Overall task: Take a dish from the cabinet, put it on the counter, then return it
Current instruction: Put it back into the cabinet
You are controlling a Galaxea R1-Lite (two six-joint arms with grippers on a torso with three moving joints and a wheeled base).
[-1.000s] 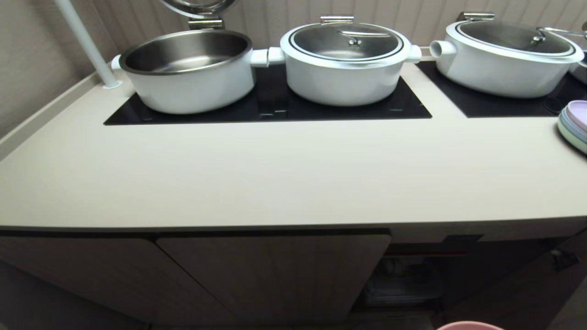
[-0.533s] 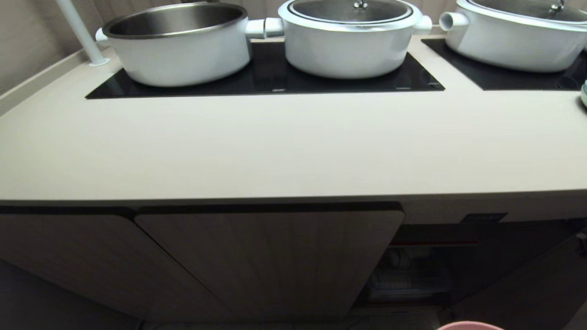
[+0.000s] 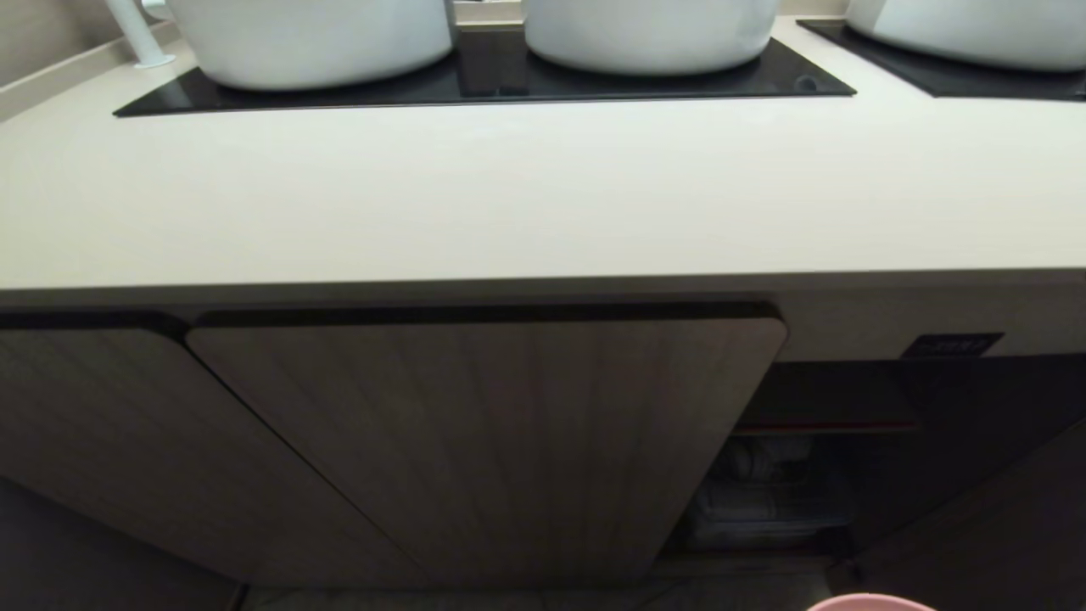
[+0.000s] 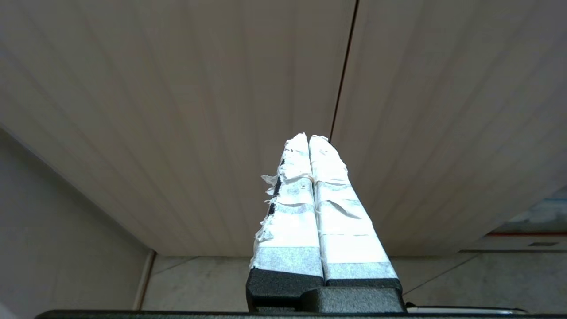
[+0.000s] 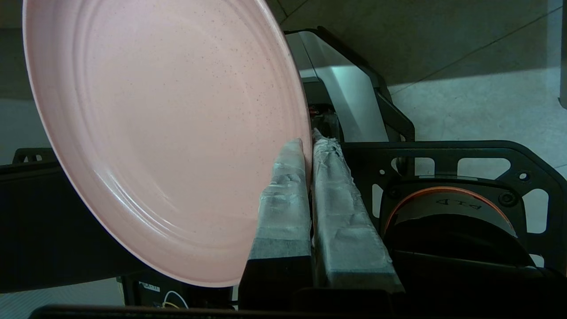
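Note:
The pink dish stands on edge in the right wrist view, its rim pinched between the taped fingers of my right gripper, which is shut on it. A sliver of the same dish shows at the bottom edge of the head view, below the cabinet. One fluted cabinet door is shut; to its right the cabinet stands open, showing a dark inside with a red-edged shelf. The cream counter lies above. My left gripper is shut and empty, facing the fluted door.
White pots stand on black cooktop panels at the back of the counter. A white pole rises at the back left. Faint white items sit low inside the open cabinet. A black label is under the counter edge.
The whole head view has sunk: counter and pots slid up the picture and the cabinet front now fills more of it. The dish sliver stays at the bottom edge.

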